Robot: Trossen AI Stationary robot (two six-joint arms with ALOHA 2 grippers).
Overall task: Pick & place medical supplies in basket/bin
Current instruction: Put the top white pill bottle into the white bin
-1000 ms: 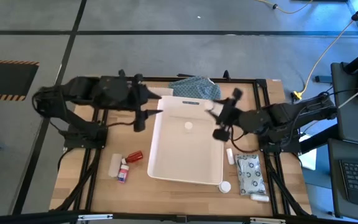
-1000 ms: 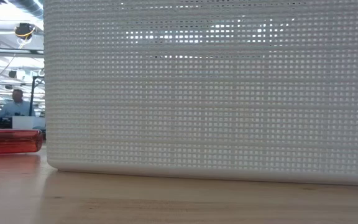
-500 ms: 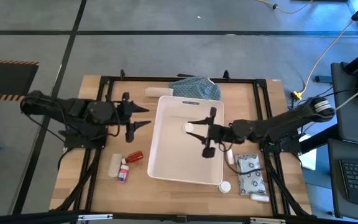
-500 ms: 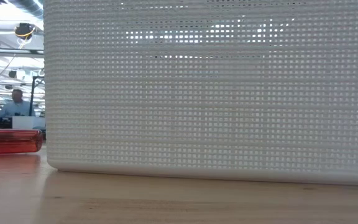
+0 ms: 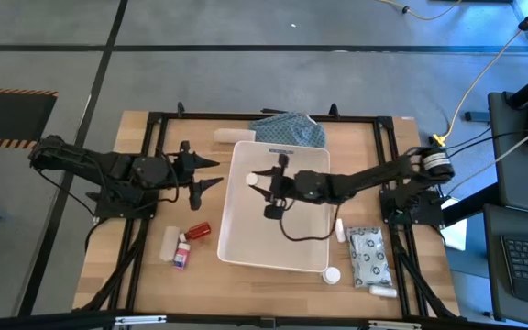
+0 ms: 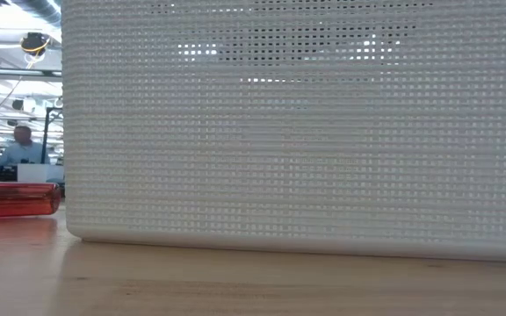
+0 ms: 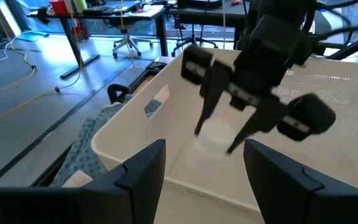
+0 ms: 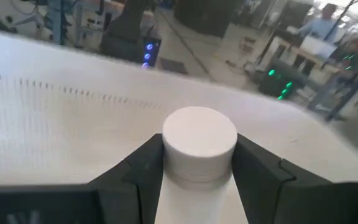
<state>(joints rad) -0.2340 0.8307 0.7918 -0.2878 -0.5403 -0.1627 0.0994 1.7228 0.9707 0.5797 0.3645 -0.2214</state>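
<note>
Carrying one small white bottle (image 8: pixel 199 144), clamped between my right gripper (image 5: pixel 262 190) fingers; I have swung from the bin (image 5: pixel 246 240) rim to above its interior. Release due. My left gripper (image 5: pixel 206 174) waits wide, beside the bin.

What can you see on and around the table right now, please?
tub: one, white, table centre
cloth: one, blue-green patterned, behind the tub
white tube: one, beside the cloth
red bottle: one, left of the tub
white roll: one, left of the red bottle
pink-labelled bottle: one, beside the roll
grey pouch: one, patterned, right of the tub
small white items: three, around the pouch
white bottle: one, held over the tub
table: one, wooden
person: one, in the room behind
left gripper: open, left of the tub
right gripper: gripping the white bottle
</note>
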